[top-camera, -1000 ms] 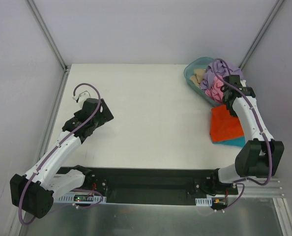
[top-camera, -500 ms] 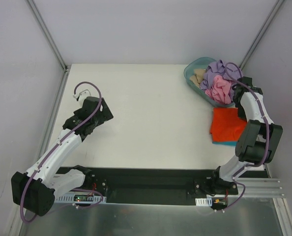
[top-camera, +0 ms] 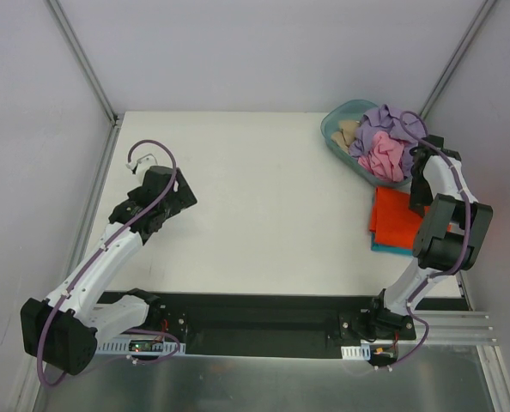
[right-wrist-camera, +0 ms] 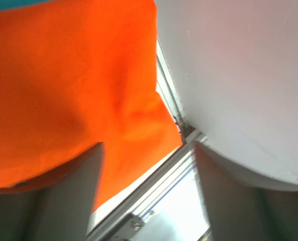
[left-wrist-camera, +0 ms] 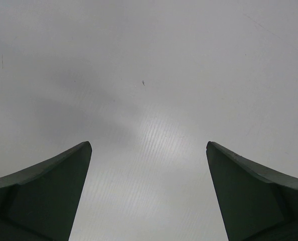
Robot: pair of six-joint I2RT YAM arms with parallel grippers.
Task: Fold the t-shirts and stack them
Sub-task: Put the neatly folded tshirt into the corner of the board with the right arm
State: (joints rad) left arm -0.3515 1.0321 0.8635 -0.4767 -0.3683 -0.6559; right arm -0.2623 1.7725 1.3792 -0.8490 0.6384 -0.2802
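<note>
A folded bright orange t-shirt [top-camera: 393,219] lies at the table's right side on a teal t-shirt [top-camera: 389,248], of which only an edge shows. My right gripper [top-camera: 422,196] hangs over the orange shirt's right edge. In the right wrist view that gripper [right-wrist-camera: 149,150] is open with nothing between its fingers, above the orange cloth [right-wrist-camera: 63,80]. Lavender [top-camera: 384,120], pink [top-camera: 384,159] and beige [top-camera: 349,131] t-shirts are heaped in the tub. My left gripper [top-camera: 182,193] is open over bare table on the left, its jaws [left-wrist-camera: 148,145] holding nothing.
The translucent blue-green tub [top-camera: 330,129] stands at the back right corner, just beyond the orange shirt. A metal rail [right-wrist-camera: 154,201] runs along the table's right edge, right beside my right gripper. White walls close the back and both sides.
My right arm has swung right and down toward the table's edge, and its jaws have opened. The orange shirt now lies farther right on the teal one. The left arm has barely shifted.
</note>
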